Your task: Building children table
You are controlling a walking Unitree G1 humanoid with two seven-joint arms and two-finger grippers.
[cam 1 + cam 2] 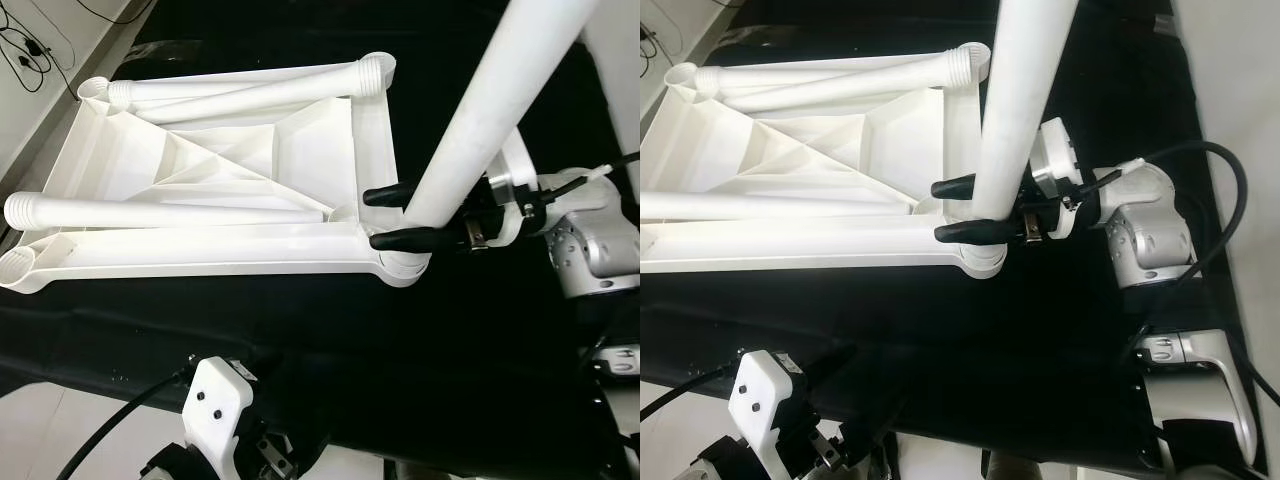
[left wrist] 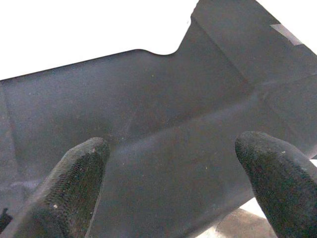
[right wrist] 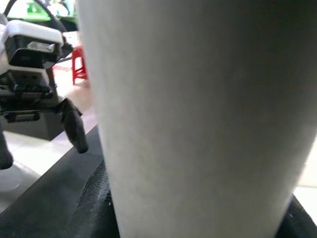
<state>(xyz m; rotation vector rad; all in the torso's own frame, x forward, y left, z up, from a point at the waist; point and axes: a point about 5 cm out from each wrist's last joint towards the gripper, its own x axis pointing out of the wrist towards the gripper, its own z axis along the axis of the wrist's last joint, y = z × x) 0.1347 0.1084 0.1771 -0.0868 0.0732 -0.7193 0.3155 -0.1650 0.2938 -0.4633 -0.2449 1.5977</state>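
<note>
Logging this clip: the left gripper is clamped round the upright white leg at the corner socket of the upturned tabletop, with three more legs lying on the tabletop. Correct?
Not quite: it is the right gripper that clamps the upright white leg, as the right eye view shows. The left gripper is open over the black surface. The tabletop, its corner socket and the three loose legs are as stated.

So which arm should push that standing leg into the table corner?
The right one. Its pincer already grips the upright leg over the table top's corner hole, while the left pincer is away, open.
</note>
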